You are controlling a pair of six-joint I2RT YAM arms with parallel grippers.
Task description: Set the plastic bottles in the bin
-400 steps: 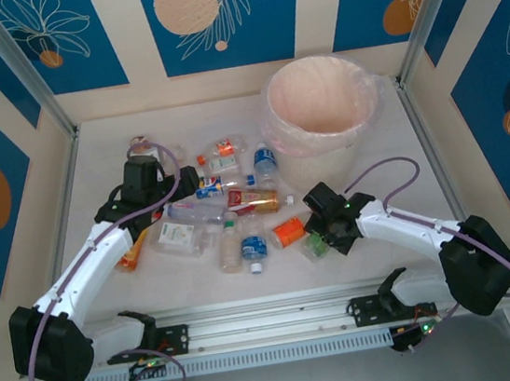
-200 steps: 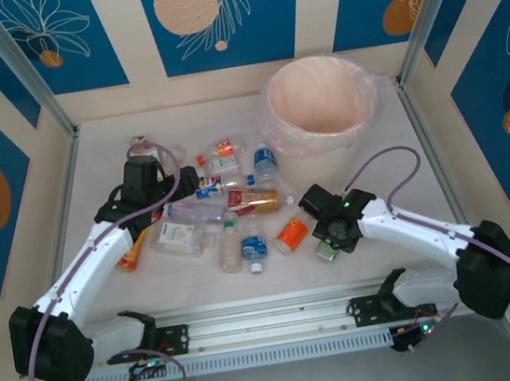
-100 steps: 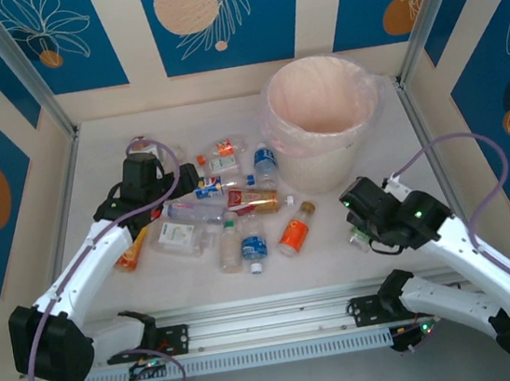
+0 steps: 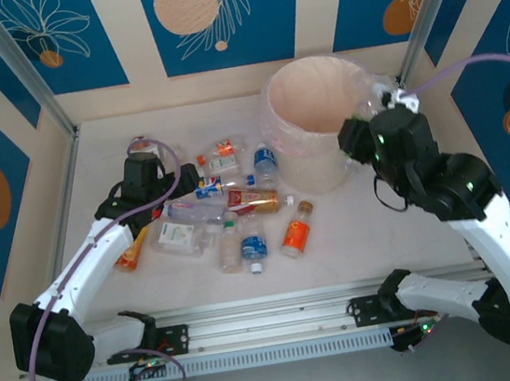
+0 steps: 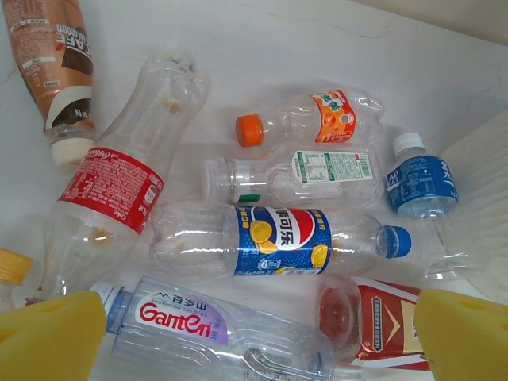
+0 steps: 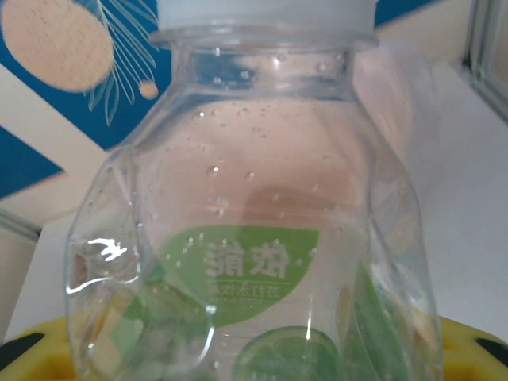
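Note:
My right gripper is raised at the right side of the bin's rim and shut on a clear green-labelled bottle with a white cap, which stands upright between its yellow pads. The cream bin with its bag liner stands at the back right. My left gripper hangs open above the pile of plastic bottles. Below it lie a Ganten bottle, a blue Pepsi-labelled bottle and a red-labelled one. An orange bottle lies in the table's middle.
A red-labelled cola bottle, a brown coffee bottle, an orange-capped bottle and a blue water bottle lie around the pile. Aluminium posts and patterned walls close in the table. Bare tabletop lies in front of the bin.
My right arm has lifted the green-labelled bottle off the table and swung it up and back to the bin's right rim. The left arm has hardly moved.

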